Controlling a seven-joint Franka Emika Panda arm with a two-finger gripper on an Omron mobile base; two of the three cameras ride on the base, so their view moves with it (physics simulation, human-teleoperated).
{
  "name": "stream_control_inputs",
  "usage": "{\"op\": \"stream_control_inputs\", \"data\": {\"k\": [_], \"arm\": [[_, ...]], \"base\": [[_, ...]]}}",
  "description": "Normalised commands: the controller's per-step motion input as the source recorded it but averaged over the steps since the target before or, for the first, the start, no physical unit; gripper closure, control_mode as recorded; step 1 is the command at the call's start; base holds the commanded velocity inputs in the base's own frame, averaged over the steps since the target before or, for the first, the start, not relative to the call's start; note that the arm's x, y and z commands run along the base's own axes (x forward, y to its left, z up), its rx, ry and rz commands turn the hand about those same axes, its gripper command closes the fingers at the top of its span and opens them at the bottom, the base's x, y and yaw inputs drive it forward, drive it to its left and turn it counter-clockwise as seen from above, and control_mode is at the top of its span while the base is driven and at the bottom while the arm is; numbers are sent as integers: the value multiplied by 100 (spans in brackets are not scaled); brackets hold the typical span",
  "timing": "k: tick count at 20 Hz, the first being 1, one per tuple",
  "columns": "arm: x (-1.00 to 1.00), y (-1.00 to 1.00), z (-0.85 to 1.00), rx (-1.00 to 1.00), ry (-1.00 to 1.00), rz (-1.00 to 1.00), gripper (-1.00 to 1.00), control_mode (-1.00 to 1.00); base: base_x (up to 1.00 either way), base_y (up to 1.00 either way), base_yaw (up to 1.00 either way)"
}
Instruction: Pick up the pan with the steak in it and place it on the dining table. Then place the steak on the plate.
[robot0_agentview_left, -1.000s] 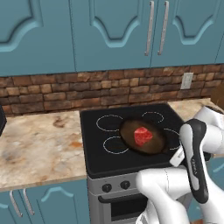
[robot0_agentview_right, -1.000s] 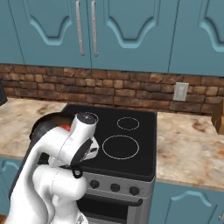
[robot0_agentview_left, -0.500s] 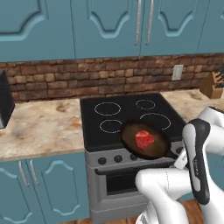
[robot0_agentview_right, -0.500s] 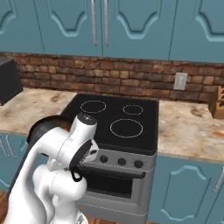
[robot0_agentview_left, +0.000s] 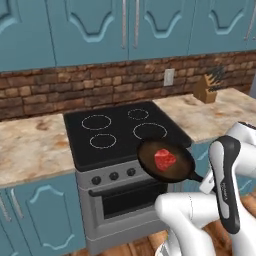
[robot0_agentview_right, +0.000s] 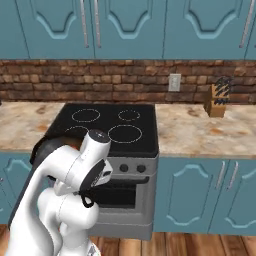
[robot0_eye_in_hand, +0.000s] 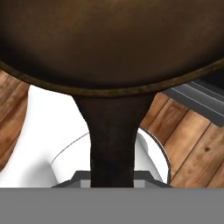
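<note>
Left base view: the round black iron pan (robot0_agentview_left: 172, 165) sits in the lower middle, held in the air in front of the black stove (robot0_agentview_left: 120, 131). The small red steak (robot0_agentview_left: 164, 159) lies inside. The gripper's fingers are clamped on the pan's handle (robot0_eye_in_hand: 113, 140).

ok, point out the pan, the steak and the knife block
pan (robot0_agentview_left: 175, 172): left base view, bare brown inner surface right of the meat.
steak (robot0_agentview_left: 164, 159): left base view, middle of its red top face.
knife block (robot0_agentview_right: 217, 106): right base view, wooden front face.
</note>
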Motion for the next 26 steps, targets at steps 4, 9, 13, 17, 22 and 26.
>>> {"op": "stream_control_inputs", "data": {"k": [4, 9, 13, 17, 22, 26], "arm": [[0, 0, 0, 0, 0, 0, 100, 100], [0, 0, 0, 0, 0, 0, 100, 100], [0, 0, 0, 0, 0, 0, 100, 100], [0, 0, 0, 0, 0, 0, 100, 100], [0, 0, 0, 0, 0, 0, 100, 100], [0, 0, 0, 0, 0, 0, 100, 100]], "base": [[0, -1, -50], [0, 0, -50], [0, 0, -50], [0, 0, -50], [0, 0, -50], [0, 0, -50]]}}
